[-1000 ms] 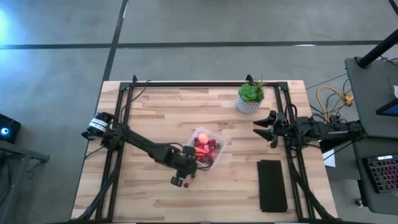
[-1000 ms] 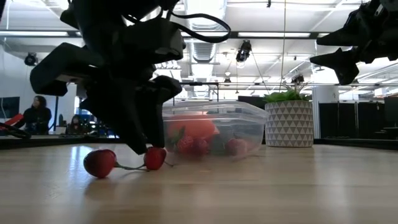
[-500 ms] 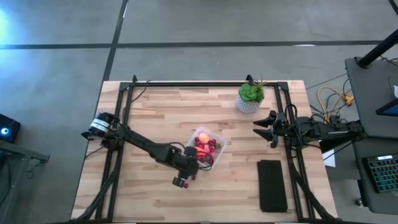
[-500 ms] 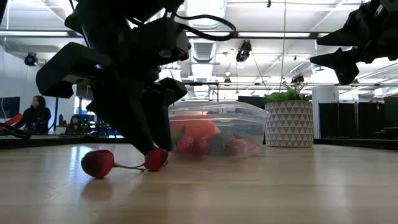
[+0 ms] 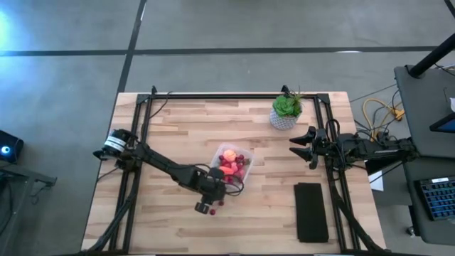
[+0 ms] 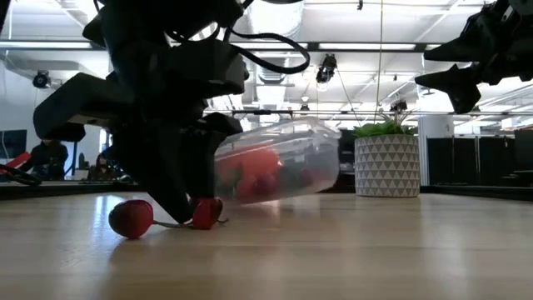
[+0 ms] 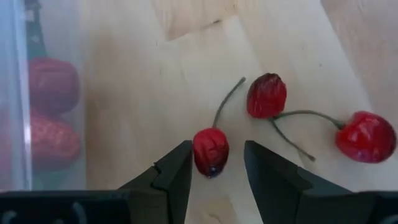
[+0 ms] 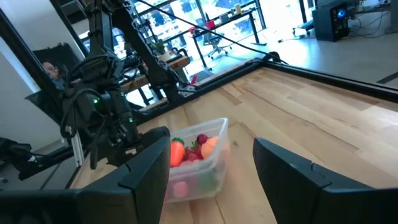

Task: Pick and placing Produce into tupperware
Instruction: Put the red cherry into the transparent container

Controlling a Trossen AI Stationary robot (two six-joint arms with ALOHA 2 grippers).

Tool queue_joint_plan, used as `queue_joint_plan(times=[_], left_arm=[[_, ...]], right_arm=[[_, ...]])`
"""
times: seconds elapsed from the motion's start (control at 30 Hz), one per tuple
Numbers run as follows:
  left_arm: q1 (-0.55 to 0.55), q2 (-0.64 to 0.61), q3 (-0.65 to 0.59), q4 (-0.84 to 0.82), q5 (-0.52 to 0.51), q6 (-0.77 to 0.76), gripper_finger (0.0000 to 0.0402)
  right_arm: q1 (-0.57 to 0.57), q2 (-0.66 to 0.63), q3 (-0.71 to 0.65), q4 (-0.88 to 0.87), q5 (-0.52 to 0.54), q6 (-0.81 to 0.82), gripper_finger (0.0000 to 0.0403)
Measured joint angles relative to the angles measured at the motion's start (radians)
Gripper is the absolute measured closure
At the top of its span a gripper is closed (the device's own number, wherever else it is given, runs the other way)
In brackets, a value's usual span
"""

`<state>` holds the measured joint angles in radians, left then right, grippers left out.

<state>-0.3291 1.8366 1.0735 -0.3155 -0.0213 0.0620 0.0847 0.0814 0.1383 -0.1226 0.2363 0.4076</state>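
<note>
The clear tupperware (image 5: 229,162) holds several red pieces and an orange one; in the low view it (image 6: 279,160) stands tipped. My left gripper (image 7: 217,165) is open and low over the table just near of the box (image 5: 212,204). Its fingers stand on either side of a small red stemmed piece (image 7: 210,151). A dark red piece (image 7: 267,95) and a bright red round piece (image 7: 365,136), joined by stems, lie on the wood beside it. My right gripper (image 5: 302,146) is open and empty, raised at the table's right side. My left gripper is up against the tupperware's left side, but its own body hides the place of contact in the low view. The box rests on its lower left edge (image 6: 225,198) with its right side (image 6: 333,177) raised off the table. Whether the fingers touch the red piece, I cannot tell.
A potted green plant (image 5: 286,110) stands at the far right. A flat black slab (image 5: 311,212) lies at the near right. Bare wood lies to the near left and in the middle. People sit in the room beyond the table.
The tupperware has tipped: its right side has lifted off the table while its left lower edge stays down, and it has shifted a little toward the far left. My left gripper has stayed low at the red pieces. My right arm has kept still.
</note>
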Motion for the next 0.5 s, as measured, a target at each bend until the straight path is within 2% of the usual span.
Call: queue_joint_plan(times=[0.5], left_arm=[[0.000,0.000,0.002,-0.009,-0.013,-0.003,0.0268]], right_arm=[[0.000,0.000,0.000,0.000,0.000,0.000,0.0181]])
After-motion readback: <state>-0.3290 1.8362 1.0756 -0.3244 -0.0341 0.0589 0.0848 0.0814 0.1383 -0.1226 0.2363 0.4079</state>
